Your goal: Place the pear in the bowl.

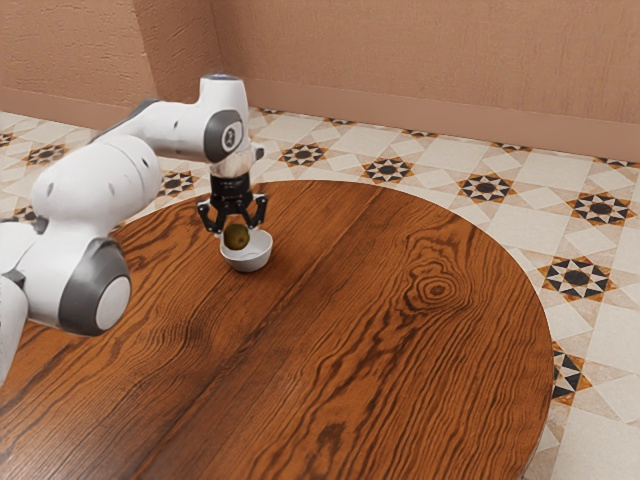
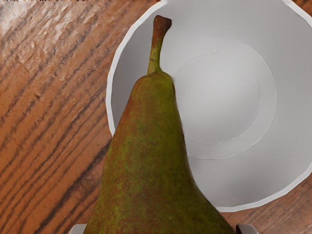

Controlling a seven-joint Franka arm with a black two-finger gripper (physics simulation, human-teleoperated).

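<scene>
jaws of the gripper (image 1: 235, 230) set apart by the width of the pear (image 2: 151, 161), pinching it from two sides; in the wrist view a pale fingertip meets the skin on each flank of its broad end. reason for that grip, as judged: the fat part gives the pads the most to bear on, and it leaves the narrow neck and stem (image 2: 162, 24) free, reaching out over the open bowl (image 1: 248, 264). bowl stands upright on the wooden table (image 1: 400, 350), inside bare and pale, nothing lying in it. pear is not centred: the stem end lies over the inside near the rim, while the body crosses the rim line, partly over the wood. hand points down from the arm (image 1: 110, 185), which suits a straight lowering. whether the pear's underside touches the rim, cannot tell. stage, by judgement: carry nearly finished, release to come. next move called for: a small shift toward the bowl's middle, then down until the pear is below the rim, then part the jaws. risk: let go from here, the heavy end could catch the rim, tip the light-looking bowl or roll off onto the table.
</scene>
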